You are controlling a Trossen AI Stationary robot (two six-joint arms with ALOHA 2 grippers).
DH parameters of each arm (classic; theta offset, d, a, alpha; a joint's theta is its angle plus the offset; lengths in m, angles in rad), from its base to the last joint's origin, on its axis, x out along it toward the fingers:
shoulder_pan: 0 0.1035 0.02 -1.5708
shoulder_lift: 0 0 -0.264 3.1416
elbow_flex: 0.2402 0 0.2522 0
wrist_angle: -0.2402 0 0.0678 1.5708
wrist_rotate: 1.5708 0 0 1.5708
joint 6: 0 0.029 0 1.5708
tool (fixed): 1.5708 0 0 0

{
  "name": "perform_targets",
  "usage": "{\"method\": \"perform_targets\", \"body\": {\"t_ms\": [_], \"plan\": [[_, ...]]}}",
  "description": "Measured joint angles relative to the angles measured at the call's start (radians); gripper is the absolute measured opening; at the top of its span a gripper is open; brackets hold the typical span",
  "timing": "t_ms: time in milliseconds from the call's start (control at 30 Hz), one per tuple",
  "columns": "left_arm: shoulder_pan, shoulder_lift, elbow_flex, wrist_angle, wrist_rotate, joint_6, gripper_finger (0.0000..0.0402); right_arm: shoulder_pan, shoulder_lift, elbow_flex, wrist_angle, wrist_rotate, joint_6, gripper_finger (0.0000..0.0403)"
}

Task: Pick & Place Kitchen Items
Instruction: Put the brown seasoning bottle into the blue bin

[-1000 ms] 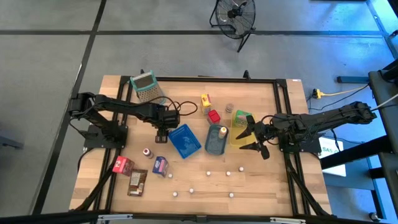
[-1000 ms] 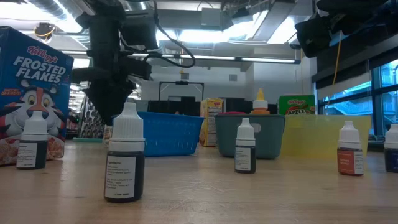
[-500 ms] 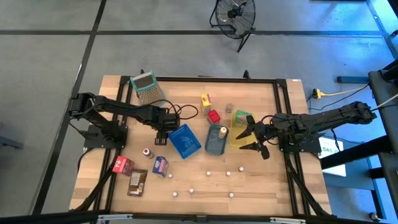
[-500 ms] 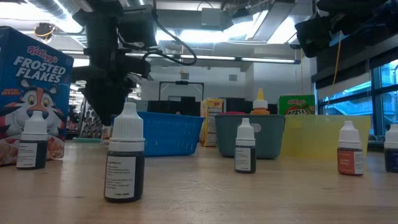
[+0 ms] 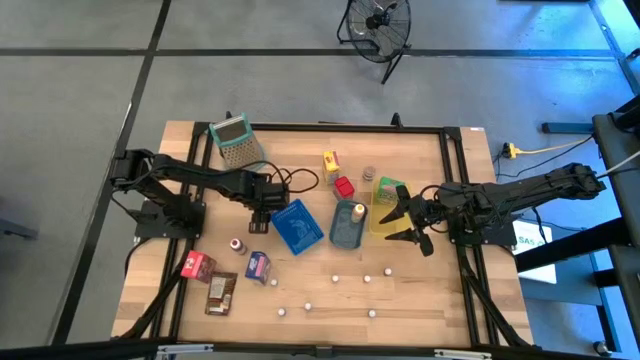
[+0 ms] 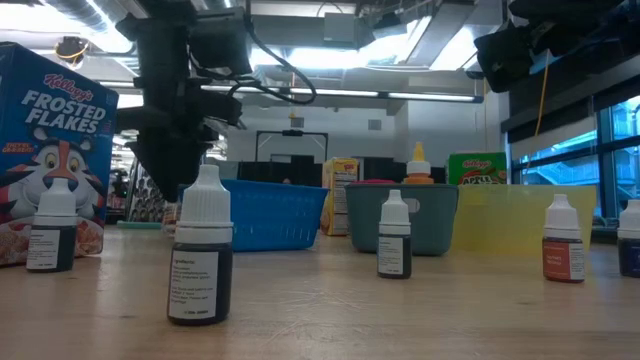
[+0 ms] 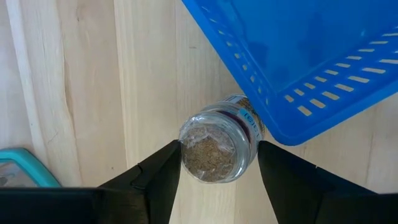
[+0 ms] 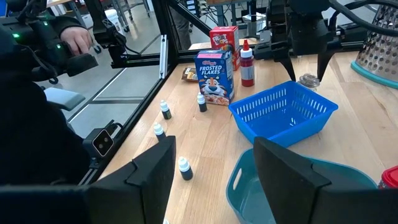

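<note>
On the table [image 5: 420,300], the blue tray [image 7: 323,56] crowds the target: a small spice jar [image 7: 217,146] lies touching the tray's corner. The left gripper [image 7: 214,163] hangs over it, jaws spread on either side of the jar, not yet pinching. To grip well, it should probably descend straight, centre the jar, and close gently without nudging the tray. The right gripper [image 5: 405,222] waits, jaws spread, by the yellow tray [image 5: 385,222].

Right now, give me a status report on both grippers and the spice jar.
Left gripper open, straddling the spice jar. Jar sits against the blue basket. Right gripper open, waiting beside the yellow tray.
</note>
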Motion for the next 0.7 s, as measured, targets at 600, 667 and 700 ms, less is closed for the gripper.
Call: {"method": "perform_targets", "body": {"t_ms": [600, 667, 700], "plan": [[0.0, 0.0, 0.0, 0.003, 0.0, -0.007, 0.0207, 0.0, 0.0, 0.0, 0.0, 0.0, 0.0, 0.0217], [0.0, 0.0, 0.0, 0.003, 0.0, -0.008, 0.0207, 0.0, 0.0, 0.0, 0.0, 0.0, 0.0, 0.0217], [0.0, 0.0, 0.0, 0.003, 0.001, -0.007, 0.0208, 0.0, 0.0, 0.0, 0.0, 0.0, 0.0, 0.0217]]}}
